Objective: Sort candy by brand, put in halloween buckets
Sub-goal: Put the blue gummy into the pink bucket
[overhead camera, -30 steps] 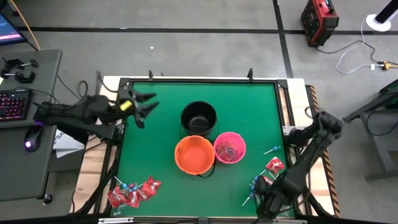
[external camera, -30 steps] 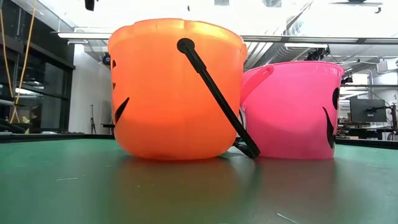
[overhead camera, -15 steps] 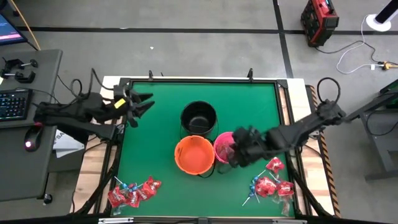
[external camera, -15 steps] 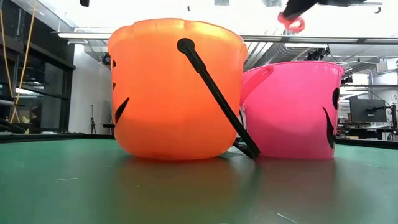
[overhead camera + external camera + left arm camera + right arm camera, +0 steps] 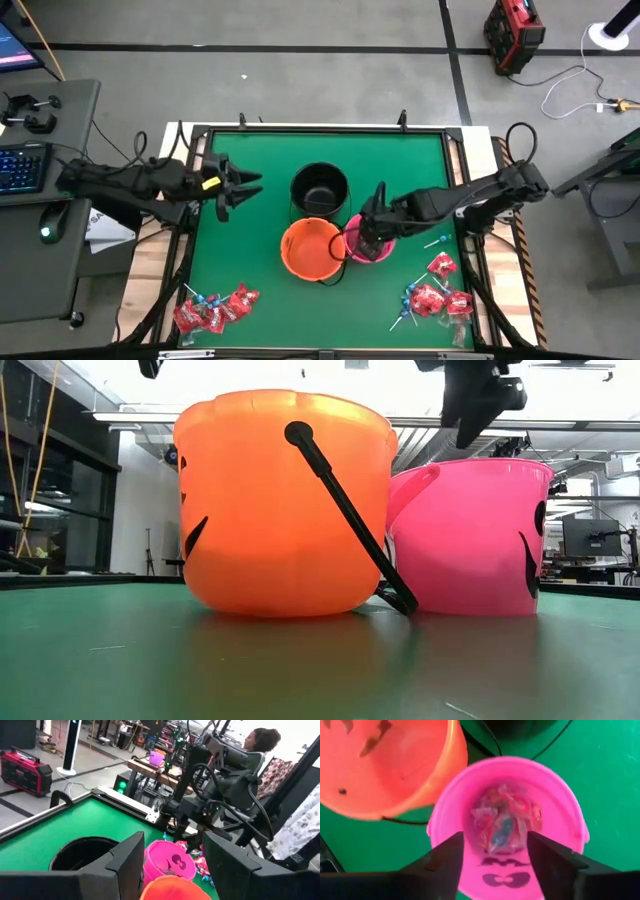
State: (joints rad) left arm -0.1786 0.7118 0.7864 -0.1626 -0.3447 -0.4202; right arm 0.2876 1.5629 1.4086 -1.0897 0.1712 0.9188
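Note:
Three halloween buckets stand together mid-table: black (image 5: 320, 188), orange (image 5: 312, 248) and pink (image 5: 372, 243). My right gripper (image 5: 495, 865) hangs open over the pink bucket (image 5: 560, 805), fingers pointing down, nothing between them. Red and blue candy (image 5: 502, 822) lies inside the pink bucket. The low view shows this gripper (image 5: 475, 400) above the pink rim (image 5: 470, 465). Loose candy lies in two piles, near left (image 5: 215, 308) and near right (image 5: 437, 293). My left gripper (image 5: 245, 185) waits open, left of the black bucket.
The orange bucket's black handle (image 5: 345, 510) hangs down toward the pink one. The right arm (image 5: 210, 795) reaches in from the right edge. A person (image 5: 260, 740) sits beyond the table. Bare green mat (image 5: 250, 250) spreads to the left of the buckets.
My right gripper has risen from the near-right candy pile and swung toward the table's left, over the pink bucket. A red packet hung from it half a second ago; its fingers now hold nothing. My left gripper has edged toward the black bucket.

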